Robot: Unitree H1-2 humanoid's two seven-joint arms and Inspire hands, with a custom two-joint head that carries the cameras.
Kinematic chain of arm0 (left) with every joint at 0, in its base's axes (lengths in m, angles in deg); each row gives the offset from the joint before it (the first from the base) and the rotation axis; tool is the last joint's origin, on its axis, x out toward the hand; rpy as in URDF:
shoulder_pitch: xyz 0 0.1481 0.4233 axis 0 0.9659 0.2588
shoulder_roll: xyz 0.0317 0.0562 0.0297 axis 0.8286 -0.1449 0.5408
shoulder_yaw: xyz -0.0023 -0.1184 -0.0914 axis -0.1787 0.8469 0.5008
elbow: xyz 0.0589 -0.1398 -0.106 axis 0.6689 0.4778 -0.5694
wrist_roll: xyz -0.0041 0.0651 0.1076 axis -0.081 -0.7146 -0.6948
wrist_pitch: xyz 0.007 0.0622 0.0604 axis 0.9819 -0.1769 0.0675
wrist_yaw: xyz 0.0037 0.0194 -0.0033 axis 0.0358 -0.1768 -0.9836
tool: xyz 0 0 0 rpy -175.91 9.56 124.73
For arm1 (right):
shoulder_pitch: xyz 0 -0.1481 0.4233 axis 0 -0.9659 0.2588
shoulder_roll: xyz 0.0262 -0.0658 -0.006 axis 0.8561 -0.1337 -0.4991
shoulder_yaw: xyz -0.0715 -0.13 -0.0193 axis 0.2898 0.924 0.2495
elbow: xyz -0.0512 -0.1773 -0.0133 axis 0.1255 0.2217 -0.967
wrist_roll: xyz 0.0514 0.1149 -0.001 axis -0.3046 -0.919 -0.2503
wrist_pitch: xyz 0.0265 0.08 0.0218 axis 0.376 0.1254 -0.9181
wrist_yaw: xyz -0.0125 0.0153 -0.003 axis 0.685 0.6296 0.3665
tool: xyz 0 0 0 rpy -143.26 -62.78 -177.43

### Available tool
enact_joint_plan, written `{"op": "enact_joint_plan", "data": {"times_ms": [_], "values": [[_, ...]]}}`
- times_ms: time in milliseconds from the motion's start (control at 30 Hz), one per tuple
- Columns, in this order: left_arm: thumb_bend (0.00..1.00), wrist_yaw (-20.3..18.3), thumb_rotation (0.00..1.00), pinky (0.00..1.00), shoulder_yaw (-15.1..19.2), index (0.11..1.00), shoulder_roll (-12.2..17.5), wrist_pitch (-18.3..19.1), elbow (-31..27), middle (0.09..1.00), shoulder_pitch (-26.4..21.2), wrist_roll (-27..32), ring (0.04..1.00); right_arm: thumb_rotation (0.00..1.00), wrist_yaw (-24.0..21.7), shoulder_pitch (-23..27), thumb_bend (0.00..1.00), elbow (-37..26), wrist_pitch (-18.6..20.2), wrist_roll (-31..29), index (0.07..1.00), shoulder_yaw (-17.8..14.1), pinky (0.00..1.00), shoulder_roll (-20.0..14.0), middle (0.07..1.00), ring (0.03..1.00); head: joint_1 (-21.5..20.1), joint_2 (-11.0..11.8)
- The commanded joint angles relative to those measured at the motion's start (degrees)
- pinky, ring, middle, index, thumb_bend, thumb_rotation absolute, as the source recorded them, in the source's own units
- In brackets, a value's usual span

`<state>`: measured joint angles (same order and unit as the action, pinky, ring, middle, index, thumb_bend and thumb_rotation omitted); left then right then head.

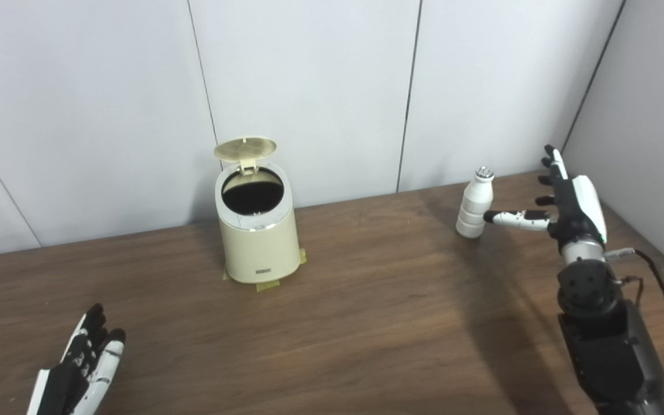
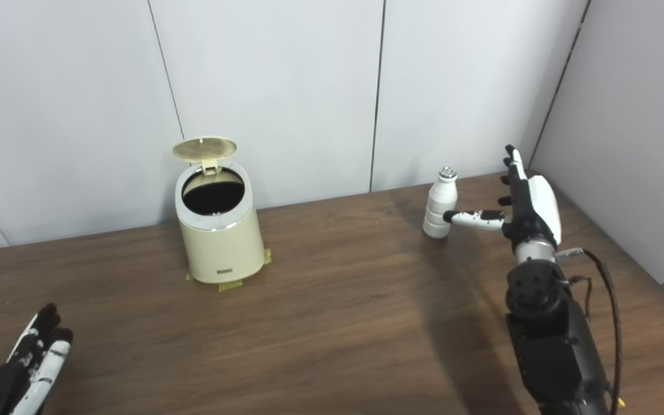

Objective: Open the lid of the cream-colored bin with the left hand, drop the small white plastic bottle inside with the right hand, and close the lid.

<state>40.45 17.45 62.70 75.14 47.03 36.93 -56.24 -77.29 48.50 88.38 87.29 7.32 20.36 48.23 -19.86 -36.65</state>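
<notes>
Nearest the camera, at the tabletop's front left corner, the black-and-white left robot hand lies low with its fingers straight and spread, holding nothing, well apart from everything else. Further back, near the rear edge left of centre, the cream-colored cylindrical plastic bin stands on yellow tape tabs, its round lid already tipped up on the hinge and the dark mouth exposed. Toward the rear right corner the small white ribbed plastic bottle with a silvery cap stands upright, and the right robot hand is wide open just beside it, thumb tip at or touching the bottle's lower side, fingers pointing up. The bottle looks light and tall: a thumb nudge before the fingers wrap could tip it or skid it away. A loose hold risks dropping it short of the bin's narrow mouth.
</notes>
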Motion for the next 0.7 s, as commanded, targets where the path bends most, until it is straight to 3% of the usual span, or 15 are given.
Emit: {"op": "enact_joint_plan", "data": {"times_ms": [0, 100, 300, 533, 667], "values": [[0.38, 0.3, 0.52, 1.0, -0.1, 1.0, 0.9, -0.2, -1.9, 0.99, -1.0, 0.0, 1.0, 0.15, -0.1, 3.5, 0.82, 0.1, 0.1, -1.0, 0.999, -0.3, 0.72, -1.9, 0.958, 0.886, 0.0, -0.1], [0.41, 0.8, 0.48, 1.0, 0.4, 1.0, 0.5, -0.6, -1.8, 0.981, -0.8, 0.1, 1.0, 0.1, 0.4, 4.9, 0.83, 2.7, -1.2, -2.3, 0.966, -0.1, 0.69, -1.9, 0.946, 0.865, 0.1, -0.2], [0.44, 2.3, 0.43, 1.0, 0.9, 0.986, 0.0, -2.3, -1.8, 0.955, -0.7, -0.4, 0.983, 0.13, 0.6, 7.7, 0.85, 7.7, -1.4, -3.6, 0.94, 0.5, 0.68, -2.0, 0.9, 0.833, 0.1, -0.3], [0.43, 2.6, 0.43, 1.0, 0.7, 0.988, 0.5, -1.6, -2.4, 0.955, -0.8, -0.5, 0.982, 0.11, 0.7, 8.7, 0.84, 9.3, -1.4, -5.7, 0.945, 0.7, 0.7, -1.4, 0.919, 0.843, -0.1, -0.7], [0.43, 2.5, 0.41, 1.0, 0.7, 0.991, 0.5, -1.2, -2.4, 0.955, -0.9, -0.1, 0.975, 0.15, 1.0, 9.3, 0.88, 11.6, -2.4, -5.7, 0.926, 1.8, 0.7, -1.7, 0.929, 0.856, -0.2, -0.7]]}}
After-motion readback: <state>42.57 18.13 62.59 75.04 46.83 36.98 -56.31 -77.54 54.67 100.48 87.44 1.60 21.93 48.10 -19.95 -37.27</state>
